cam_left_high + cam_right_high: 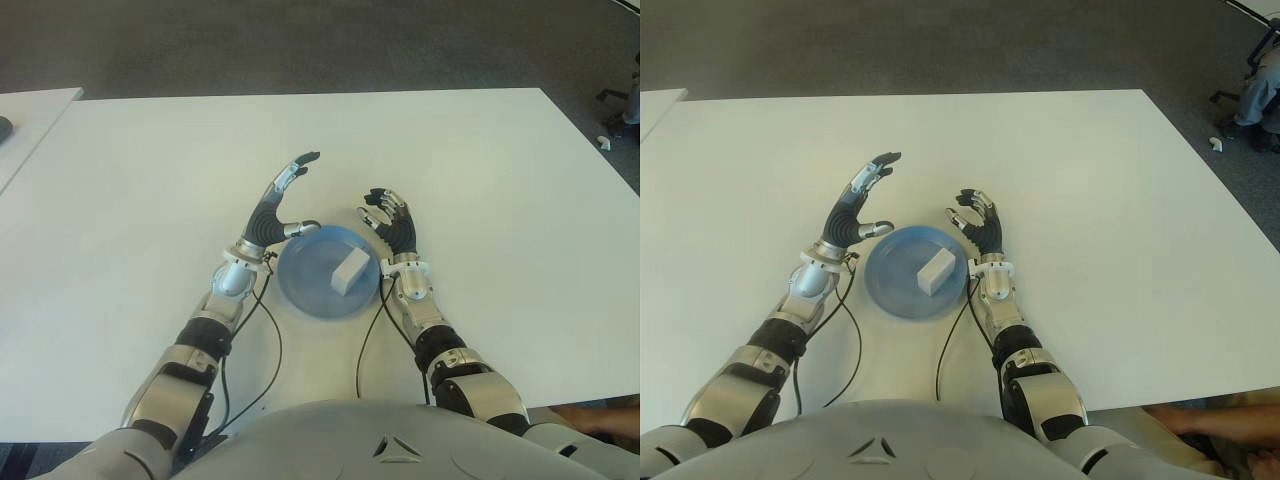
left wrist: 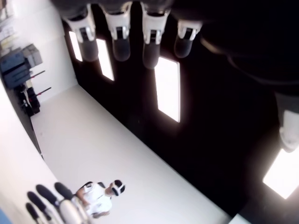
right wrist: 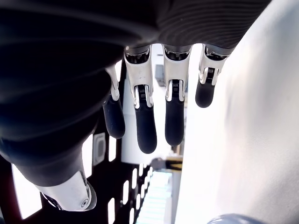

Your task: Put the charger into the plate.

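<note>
A white block-shaped charger [image 1: 350,270] lies inside the blue plate [image 1: 305,290] on the white table [image 1: 480,180], near the table's front edge. My left hand [image 1: 280,205] is raised at the plate's left rim, fingers stretched out and holding nothing. My right hand [image 1: 390,225] stands at the plate's right rim with fingers loosely bent and spread, also holding nothing. In the left wrist view the fingers [image 2: 119,35] extend straight with nothing between them. In the right wrist view the fingers [image 3: 145,126] hang relaxed over the table, free of any object.
Dark carpet [image 1: 300,45] lies beyond the table's far edge. Another white table's corner [image 1: 25,120] shows at the far left. Black cables [image 1: 265,340] run from both wrists toward my body. A small white object [image 1: 604,142] lies on the floor at the right.
</note>
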You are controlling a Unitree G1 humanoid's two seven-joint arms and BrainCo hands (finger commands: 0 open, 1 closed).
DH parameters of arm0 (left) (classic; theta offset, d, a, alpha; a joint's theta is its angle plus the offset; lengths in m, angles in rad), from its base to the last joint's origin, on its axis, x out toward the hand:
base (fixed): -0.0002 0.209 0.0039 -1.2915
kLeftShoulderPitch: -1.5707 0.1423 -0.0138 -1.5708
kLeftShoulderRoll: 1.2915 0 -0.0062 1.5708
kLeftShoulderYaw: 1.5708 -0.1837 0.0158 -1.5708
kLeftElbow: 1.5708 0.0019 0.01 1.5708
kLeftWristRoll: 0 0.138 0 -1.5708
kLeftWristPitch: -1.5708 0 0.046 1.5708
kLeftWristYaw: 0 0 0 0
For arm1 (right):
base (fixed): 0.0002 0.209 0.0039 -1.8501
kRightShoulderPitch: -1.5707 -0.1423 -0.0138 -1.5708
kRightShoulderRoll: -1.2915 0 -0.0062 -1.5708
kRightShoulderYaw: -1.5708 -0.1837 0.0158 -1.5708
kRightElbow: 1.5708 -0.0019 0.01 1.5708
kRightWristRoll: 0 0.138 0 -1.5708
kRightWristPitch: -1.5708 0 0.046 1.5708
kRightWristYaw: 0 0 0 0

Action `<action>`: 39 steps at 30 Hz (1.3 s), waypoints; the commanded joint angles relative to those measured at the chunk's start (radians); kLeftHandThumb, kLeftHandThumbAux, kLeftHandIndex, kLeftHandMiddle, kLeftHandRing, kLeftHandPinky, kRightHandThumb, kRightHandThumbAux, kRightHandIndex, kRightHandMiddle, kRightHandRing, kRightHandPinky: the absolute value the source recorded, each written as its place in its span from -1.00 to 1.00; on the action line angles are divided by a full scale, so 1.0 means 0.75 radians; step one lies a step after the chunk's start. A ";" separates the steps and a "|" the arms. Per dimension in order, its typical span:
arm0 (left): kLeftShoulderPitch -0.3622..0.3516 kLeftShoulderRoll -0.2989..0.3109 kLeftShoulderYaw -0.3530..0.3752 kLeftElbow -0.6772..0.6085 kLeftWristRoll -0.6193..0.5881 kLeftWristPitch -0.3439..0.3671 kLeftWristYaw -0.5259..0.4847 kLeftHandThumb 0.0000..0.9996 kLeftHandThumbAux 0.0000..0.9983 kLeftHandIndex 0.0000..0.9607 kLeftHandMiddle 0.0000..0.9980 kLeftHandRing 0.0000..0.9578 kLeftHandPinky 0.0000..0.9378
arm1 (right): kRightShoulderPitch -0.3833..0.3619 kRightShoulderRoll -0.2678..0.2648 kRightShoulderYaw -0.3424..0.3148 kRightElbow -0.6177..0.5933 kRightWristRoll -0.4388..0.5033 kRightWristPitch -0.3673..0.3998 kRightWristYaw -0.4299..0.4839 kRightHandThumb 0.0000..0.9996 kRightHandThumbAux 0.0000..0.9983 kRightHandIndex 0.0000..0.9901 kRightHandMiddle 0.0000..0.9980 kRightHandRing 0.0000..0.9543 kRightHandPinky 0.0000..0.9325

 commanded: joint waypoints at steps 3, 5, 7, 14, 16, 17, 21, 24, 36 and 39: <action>-0.065 -0.149 0.189 0.131 -0.481 0.163 -0.361 -0.54 0.10 -0.79 -0.76 -0.81 -0.80 | 0.197 -0.016 -0.005 0.140 -0.006 0.072 0.010 -1.00 0.54 -0.41 -0.25 -0.36 -0.65; -0.080 -0.172 0.250 0.185 -0.547 0.169 -0.430 -0.58 0.12 -0.81 -0.79 -0.83 -0.84 | 0.200 -0.015 -0.006 0.137 -0.003 0.075 0.013 -1.00 0.55 -0.41 -0.25 -0.37 -0.65; -0.097 -0.191 0.306 0.242 -0.585 0.170 -0.480 -0.66 0.14 -0.86 -0.84 -0.88 -0.90 | 0.201 -0.014 -0.008 0.137 0.000 0.080 0.015 -1.00 0.55 -0.41 -0.26 -0.38 -0.66; -0.107 -0.237 0.426 0.390 -0.572 0.106 -0.541 -0.83 0.12 -0.98 -0.97 -0.99 -0.99 | 0.203 -0.015 -0.009 0.135 -0.006 0.082 0.008 -1.00 0.55 -0.40 -0.27 -0.40 -0.70; -0.113 -0.247 0.450 0.436 -0.534 0.069 -0.508 -0.86 0.10 -0.99 -0.98 -1.00 -1.00 | 0.204 -0.015 -0.009 0.134 -0.006 0.084 0.010 -1.00 0.55 -0.40 -0.28 -0.40 -0.71; -0.122 -0.246 0.458 0.460 -0.505 0.055 -0.476 -0.88 0.09 -1.00 -0.99 -1.00 -1.00 | 0.204 -0.016 -0.009 0.134 -0.005 0.084 0.012 -1.00 0.55 -0.41 -0.28 -0.41 -0.71; -0.146 -0.237 0.482 0.539 -0.425 0.033 -0.406 -0.90 0.06 -1.00 -1.00 -1.00 -1.00 | 0.204 -0.018 -0.008 0.133 -0.007 0.083 0.011 -1.00 0.54 -0.41 -0.29 -0.41 -0.69; -0.154 -0.231 0.497 0.602 -0.373 0.043 -0.360 -0.90 0.03 -1.00 -1.00 -1.00 -1.00 | 0.205 -0.019 -0.006 0.132 -0.012 0.084 0.003 -1.00 0.55 -0.42 -0.29 -0.40 -0.65; -0.092 -0.212 0.462 0.729 -0.116 0.092 -0.082 -0.95 -0.03 -1.00 -1.00 -1.00 -1.00 | 0.212 -0.018 -0.007 0.118 -0.009 0.077 0.000 -1.00 0.65 -0.45 -0.33 -0.40 -0.52; -0.068 -0.193 0.451 0.748 -0.053 0.112 -0.014 -0.98 -0.04 -1.00 -1.00 -1.00 -1.00 | 0.213 -0.019 -0.007 0.118 -0.009 0.075 0.000 -1.00 0.66 -0.46 -0.34 -0.40 -0.52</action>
